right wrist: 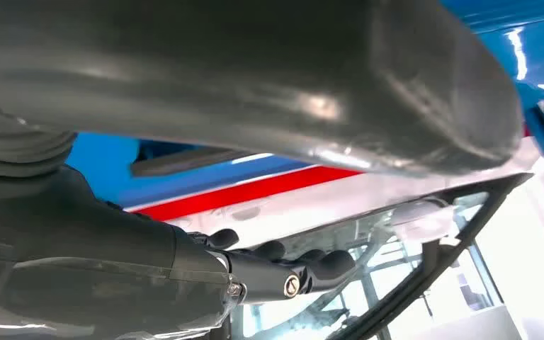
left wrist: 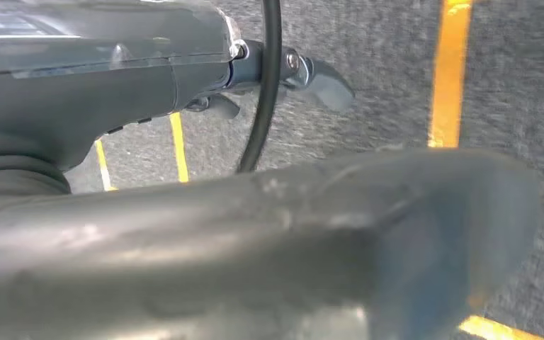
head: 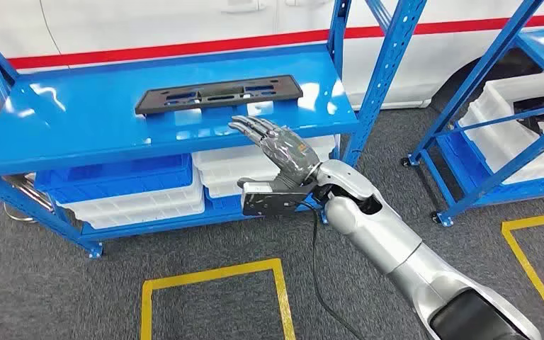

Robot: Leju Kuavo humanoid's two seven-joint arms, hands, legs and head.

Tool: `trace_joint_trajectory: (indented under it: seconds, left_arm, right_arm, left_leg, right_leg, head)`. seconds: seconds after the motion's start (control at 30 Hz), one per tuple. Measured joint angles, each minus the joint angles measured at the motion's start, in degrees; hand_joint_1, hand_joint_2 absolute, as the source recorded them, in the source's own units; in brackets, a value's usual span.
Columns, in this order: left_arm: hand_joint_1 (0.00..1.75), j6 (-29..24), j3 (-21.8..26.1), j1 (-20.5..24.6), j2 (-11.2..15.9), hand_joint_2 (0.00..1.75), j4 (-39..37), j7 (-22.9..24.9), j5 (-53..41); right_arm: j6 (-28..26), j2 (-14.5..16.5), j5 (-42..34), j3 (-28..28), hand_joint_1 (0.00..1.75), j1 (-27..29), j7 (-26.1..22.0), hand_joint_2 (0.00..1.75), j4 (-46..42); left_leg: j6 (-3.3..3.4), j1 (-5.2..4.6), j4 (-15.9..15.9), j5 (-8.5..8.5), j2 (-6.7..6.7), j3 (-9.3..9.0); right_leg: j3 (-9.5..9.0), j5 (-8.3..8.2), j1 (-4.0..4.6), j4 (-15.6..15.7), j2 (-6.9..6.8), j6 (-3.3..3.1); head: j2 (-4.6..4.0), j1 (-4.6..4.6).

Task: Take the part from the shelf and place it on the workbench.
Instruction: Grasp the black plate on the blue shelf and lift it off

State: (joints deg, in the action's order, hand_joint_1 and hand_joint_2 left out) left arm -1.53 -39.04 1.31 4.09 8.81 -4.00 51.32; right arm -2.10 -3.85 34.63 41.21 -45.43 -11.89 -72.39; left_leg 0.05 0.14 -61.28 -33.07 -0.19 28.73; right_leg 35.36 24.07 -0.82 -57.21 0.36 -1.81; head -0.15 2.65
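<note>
The part (head: 219, 94) is a long flat black plate with cut-outs, lying on the top board of the blue shelf (head: 78, 120). My right hand (head: 280, 145) is raised at the board's front edge, just in front of and to the right of the part, fingers stretched out and holding nothing. In the right wrist view the part (right wrist: 184, 161) shows as a dark strip on the blue board, beyond the hand's dark fingers (right wrist: 283, 273). My left hand (left wrist: 304, 74) hangs over the grey floor with its fingers out and nothing in it.
White bins (head: 255, 170) and blue bins (head: 113, 177) fill the lower shelf. A second blue rack (head: 496, 142) with white bins stands at the right. A white vehicle with a red stripe (head: 184, 46) is behind. Yellow floor squares (head: 212, 276) mark the grey carpet.
</note>
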Motion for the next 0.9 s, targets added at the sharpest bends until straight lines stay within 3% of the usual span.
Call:
trace_joint_trajectory:
  seconds: [0.07, 0.1, 0.13, 0.17, 0.2, 0.27, 0.3, 0.37, 0.47, 0.53, 0.6, 0.63, 0.67, 0.7, 0.73, 0.8, 0.83, 0.87, 0.9]
  left_arm:
    - [0.00, 0.0, -0.1, 0.0, 0.0, 0.00, 0.0, -0.1, 0.0]
    - [0.00, 0.0, -0.2, -0.1, 0.0, 0.00, 0.0, -0.3, -0.1]
    - [0.00, 0.1, -0.3, -0.2, 0.0, 0.00, 0.0, -0.4, -0.1]
    - [0.00, 0.1, -0.3, -0.3, -0.1, 0.00, 0.0, -0.6, -0.2]
    - [0.00, 0.2, -0.4, -0.4, -0.1, 0.00, 0.0, -0.7, -0.2]
    - [0.00, 0.3, -0.6, -0.5, -0.2, 0.00, 0.0, -0.8, -0.3]
    - [0.00, 0.3, -0.7, -0.5, -0.3, 0.00, 0.0, -0.9, -0.3]
    - [0.00, 0.3, -0.9, -0.4, -0.5, 0.00, 0.0, -0.9, -0.3]
    - [0.00, 0.3, -1.0, -0.2, -0.6, 0.00, 0.0, -1.0, -0.3]
    - [0.00, 0.3, -1.1, -0.3, -0.7, 0.00, 0.0, -1.0, -0.3]
    - [0.00, 0.3, -1.1, -0.2, -0.7, 0.00, 0.0, -1.0, -0.3]
    - [0.00, 0.3, -1.1, -0.2, -0.7, 0.00, 0.0, -1.0, -0.3]
    - [0.00, 0.3, -1.1, -0.2, -0.7, 0.00, 0.0, -1.0, -0.3]
    - [0.00, 0.3, -1.1, -0.2, -0.7, 0.00, 0.0, -1.0, -0.3]
    - [0.00, 0.3, -1.1, -0.2, -0.7, 0.00, 0.0, -1.0, -0.3]
    - [0.00, 0.3, -1.2, -0.2, -1.0, 0.00, 0.0, -1.0, -0.3]
    - [0.00, 0.3, -1.2, -0.2, -1.2, 0.00, 0.0, -1.0, -0.3]
    - [0.00, 0.3, -1.2, -0.2, -1.4, 0.00, 0.0, -1.0, -0.3]
    - [0.00, 0.3, -1.2, -0.2, -1.4, 0.00, 0.0, -1.0, -0.3]
  right_arm:
    - [0.1, -1.0, 0.1, 0.1, 0.00, 0.0, 0.2, 0.00, 0.0]
    - [0.2, -2.0, 0.2, 0.3, 0.00, 0.1, 0.4, 0.00, 0.0]
    - [0.3, -3.0, 0.3, 0.6, 0.00, 0.2, 0.5, 0.00, 0.0]
    - [0.4, -4.1, 0.3, 0.9, 0.00, 0.3, 0.6, 0.00, -0.1]
    - [0.4, -5.2, 0.3, 1.1, 0.00, 0.3, 0.7, 0.00, -0.3]
    - [0.4, -7.4, 0.3, 1.4, 0.00, 0.3, 0.6, 0.00, -0.7]
    - [0.4, -8.5, 0.3, 1.6, 0.00, 0.3, 0.6, 0.00, -0.9]
    - [0.5, -10.4, 0.4, 1.9, 0.00, 0.2, 0.5, 0.00, -1.3]
    - [0.5, -11.5, 0.4, 2.1, 0.00, 0.1, 0.5, 0.00, -1.8]
    - [0.4, -11.2, 0.4, 2.2, 0.00, -0.1, 0.5, 0.00, -1.9]
    - [0.4, -10.3, 0.4, 2.2, 0.00, -0.1, 0.5, 0.00, -1.9]
    - [0.4, -9.9, 0.4, 2.2, 0.00, 0.0, 0.5, 0.00, -1.9]
    - [0.4, -9.5, 0.4, 2.2, 0.00, 0.2, 0.5, 0.00, -1.9]
    - [0.4, -9.2, 0.4, 2.2, 0.00, 0.2, 0.5, 0.00, -1.8]
    - [0.4, -9.0, 0.4, 2.2, 0.00, 0.2, 0.5, 0.00, -1.8]
    - [0.4, -8.9, 0.4, 2.2, 0.00, 0.2, 0.6, 0.00, -1.8]
    - [0.4, -8.8, 0.4, 2.2, 0.00, 0.1, 0.5, 0.00, -1.8]
    - [0.4, -8.8, 0.4, 2.2, 0.00, 0.0, 0.6, 0.00, -1.8]
    - [0.4, -8.8, 0.4, 2.2, 0.00, -0.1, 0.5, 0.00, -1.8]
  left_leg:
    - [-0.32, 0.23, -4.6, -1.26, -0.01, 2.90]
    - [-0.62, 0.47, -8.5, -2.10, -0.01, 5.55]
    - [-0.93, 0.74, -11.3, -2.05, 0.00, 7.87]
    - [-1.26, 1.01, -12.1, -0.84, 0.01, 9.32]
    - [-1.60, 1.30, -10.7, 1.55, 0.02, 9.76]
    - [-2.34, 1.77, -4.4, 7.18, 0.13, 8.54]
    - [-2.43, 1.78, -1.4, 8.67, 0.12, 7.59]
    - [-1.59, 1.51, 0.8, 8.45, -0.05, 6.74]
    - [0.34, 1.31, 1.4, 7.58, -0.40, 6.37]
    - [1.22, 1.22, 1.6, 7.24, -0.44, 5.78]
    - [1.91, 0.83, 1.6, 6.77, -0.46, 5.36]
    - [2.20, 0.55, 1.6, 6.52, -0.54, 5.11]
    - [2.44, 0.19, 1.6, 6.21, -0.66, 4.74]
    - [2.63, -0.20, 1.6, 5.86, -0.82, 4.23]
    - [2.75, -0.61, 1.7, 5.47, -0.98, 3.61]
    - [2.88, -1.14, 1.8, 4.71, -1.17, 2.53]
    - [2.79, -1.14, 2.0, 4.46, -1.23, 2.25]
    - [2.63, -1.00, 2.2, 4.30, -1.24, 2.15]
    - [2.41, -0.90, 2.4, 4.23, -1.24, 2.08]
  right_leg:
    - [-0.46, 0.38, -0.02, 0.1, -0.19, -0.02]
    - [-0.95, 0.76, -0.05, 0.1, -0.34, -0.01]
    - [-1.53, 1.23, -0.14, 0.1, -0.44, 0.15]
    - [-2.19, 1.76, -0.29, 0.1, -0.52, 0.38]
    - [-2.96, 2.34, -0.52, 0.0, -0.59, 0.71]
    - [-4.49, 3.64, -0.98, -0.2, -0.79, 1.64]
    - [-4.95, 4.21, -1.01, -0.5, -0.85, 2.16]
    - [-5.16, 4.81, -0.82, -0.7, -1.01, 2.98]
    - [-5.10, 5.39, -0.98, -0.9, -1.25, 3.66]
    - [-3.14, 7.18, -0.99, -4.8, -1.15, 3.75]
    - [1.79, 9.65, -0.70, -12.9, -1.00, 3.46]
    - [4.30, 10.16, -0.48, -16.3, -0.95, 3.24]
    - [6.05, 9.52, -0.21, -17.9, -0.93, 2.85]
    - [6.72, 7.73, 0.12, -17.3, -0.88, 2.27]
    - [6.28, 4.98, 0.58, -14.6, -0.78, 1.41]
    - [4.13, 0.24, 1.72, -7.6, -0.47, -0.96]
    - [3.17, -0.88, 2.16, -5.0, -0.36, -1.91]
    - [2.60, -0.97, 2.51, -3.6, -0.31, -2.56]
    - [2.20, -0.66, 2.65, -3.0, -0.34, -2.85]
  head:
    - [0.00, 0.01]
    - [0.00, 0.01]
    - [0.00, 0.01]
    - [0.00, 0.00]
    - [0.00, 0.00]
    - [0.00, 0.00]
    - [0.00, -0.01]
    - [0.00, -0.01]
    - [0.00, -0.01]
    - [0.00, -0.01]
    - [0.00, 0.00]
    - [0.00, 0.00]
    - [0.00, 0.00]
    - [0.00, 0.00]
    - [0.00, 0.00]
    - [0.00, 0.02]
    - [0.00, 0.01]
    - [0.00, 0.01]
    - [0.00, 0.00]
